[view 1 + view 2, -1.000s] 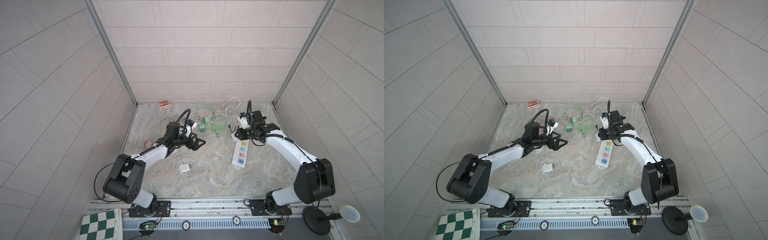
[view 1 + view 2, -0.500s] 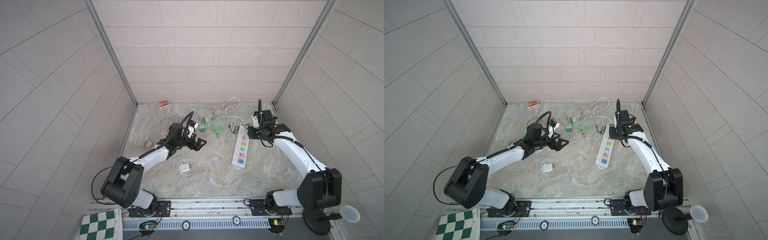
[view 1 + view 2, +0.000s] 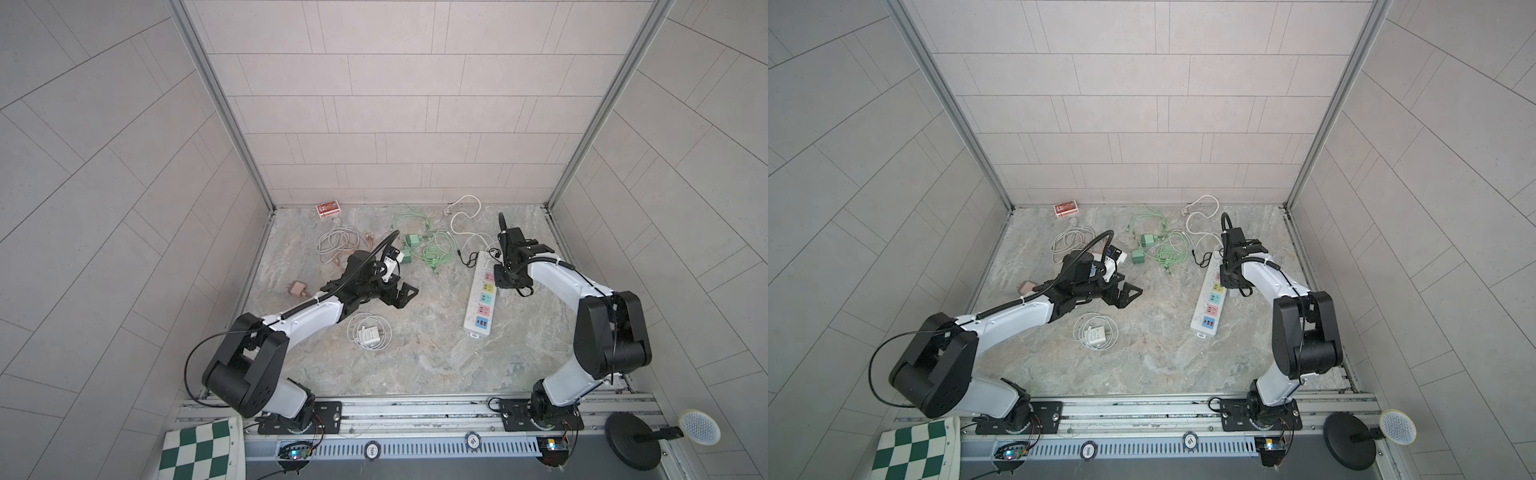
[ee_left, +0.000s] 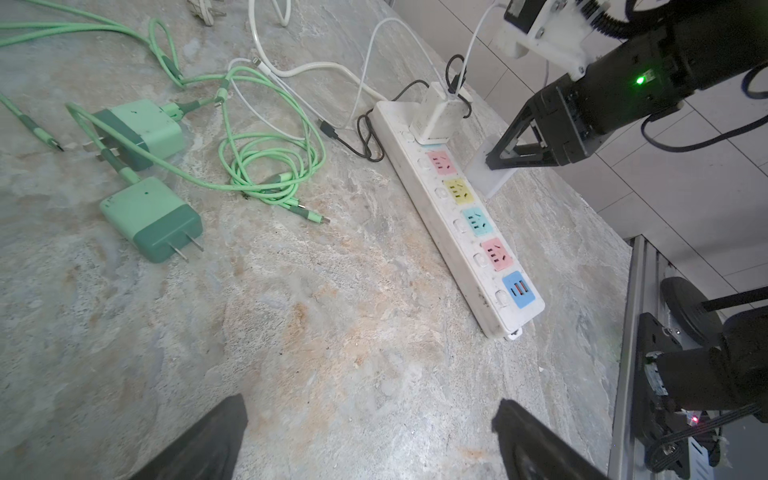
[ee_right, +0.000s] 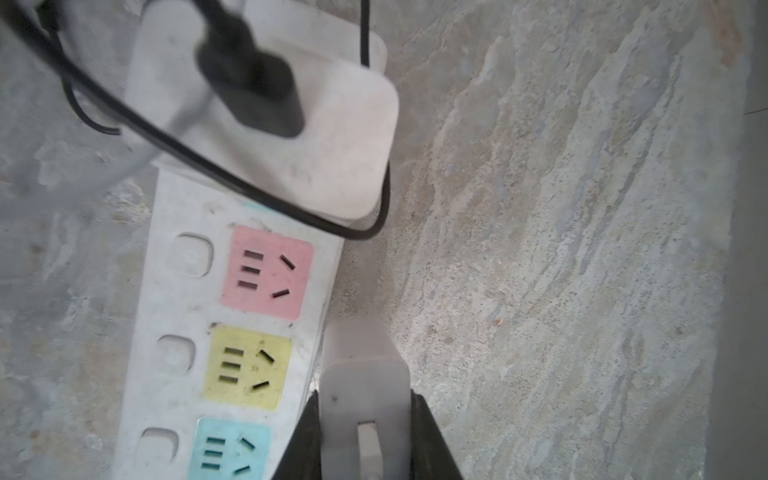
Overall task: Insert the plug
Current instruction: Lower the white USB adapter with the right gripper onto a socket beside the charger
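The white charger (image 4: 436, 118) sat plugged in at the 12 o'clock end of the power strip (image 4: 461, 245), right claw (image 4: 498, 164) clamped shut on a white plug at its 3 o'clock side, left claw (image 3: 405, 297) gaping empty, so snagging the black cable (image 5: 266, 199) could've tugged it loose.

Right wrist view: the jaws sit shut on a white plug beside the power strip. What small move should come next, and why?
Probably lift the right gripper up and over the power strip. Its jaws are shut on a white plug, low beside the yellow socket, while the white charger already stands in the strip's end socket. Whether it is fully seated I cannot tell.
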Robot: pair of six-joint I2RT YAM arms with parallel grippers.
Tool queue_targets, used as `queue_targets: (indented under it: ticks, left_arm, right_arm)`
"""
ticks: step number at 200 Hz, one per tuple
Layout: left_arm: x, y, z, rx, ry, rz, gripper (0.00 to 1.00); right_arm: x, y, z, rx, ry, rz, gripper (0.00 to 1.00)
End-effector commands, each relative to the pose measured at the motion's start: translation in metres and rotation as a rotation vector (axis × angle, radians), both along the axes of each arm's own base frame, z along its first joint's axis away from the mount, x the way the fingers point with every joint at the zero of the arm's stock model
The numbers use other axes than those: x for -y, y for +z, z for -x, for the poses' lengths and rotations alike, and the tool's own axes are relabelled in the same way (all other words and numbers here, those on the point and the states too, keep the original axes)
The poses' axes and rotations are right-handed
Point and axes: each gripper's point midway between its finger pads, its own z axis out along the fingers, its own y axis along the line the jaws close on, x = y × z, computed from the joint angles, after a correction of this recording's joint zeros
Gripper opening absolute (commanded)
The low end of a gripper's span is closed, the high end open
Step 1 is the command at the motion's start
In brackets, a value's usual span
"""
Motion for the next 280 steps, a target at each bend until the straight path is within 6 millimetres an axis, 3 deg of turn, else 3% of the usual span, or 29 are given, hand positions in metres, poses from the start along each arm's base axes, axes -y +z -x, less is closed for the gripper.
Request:
queue_targets:
  ticks: [1, 27, 75, 93, 128, 161, 178, 226, 280]
  left_arm:
    - [-0.003, 0.01, 0.0, 0.023, 0.036, 0.01, 1.0]
    - [-0.007, 0.009, -0.003, 0.019, 0.081, 0.007, 1.0]
    - [-0.012, 0.001, -0.005, -0.004, 0.111, -0.015, 1.0]
    - [-0.014, -0.002, -0.005, -0.008, 0.119, -0.027, 1.0]
    - [-0.017, -0.002, -0.005, -0.008, 0.13, -0.037, 1.0]
    - [-0.02, -0.004, -0.003, -0.014, 0.143, -0.038, 1.0]
    - [-0.021, -0.005, 0.0, -0.016, 0.14, -0.039, 1.0]
    - [-0.021, -0.004, 0.004, -0.016, 0.136, -0.029, 1.0]
    - [-0.021, -0.003, 0.006, -0.012, 0.127, -0.027, 1.0]
  right_arm:
    - [-0.004, -0.01, 0.008, -0.029, -0.007, -0.019, 0.03]
    - [-0.038, -0.014, 0.014, -0.024, 0.065, -0.154, 0.04]
    - [-0.121, -0.012, 0.036, -0.03, 0.24, -0.377, 0.04]
    - [-0.14, -0.008, 0.043, -0.039, 0.309, -0.429, 0.04]
    - [-0.111, 0.012, 0.037, -0.029, 0.332, -0.255, 0.02]
    - [-0.11, 0.051, 0.018, 0.027, 0.434, -0.186, 0.04]
    - [-0.116, 0.06, 0.01, 0.046, 0.502, -0.189, 0.04]
    - [-0.115, 0.049, -0.02, -0.006, 0.536, -0.113, 0.03]
    - [-0.109, 0.032, -0.036, -0.042, 0.574, -0.03, 0.02]
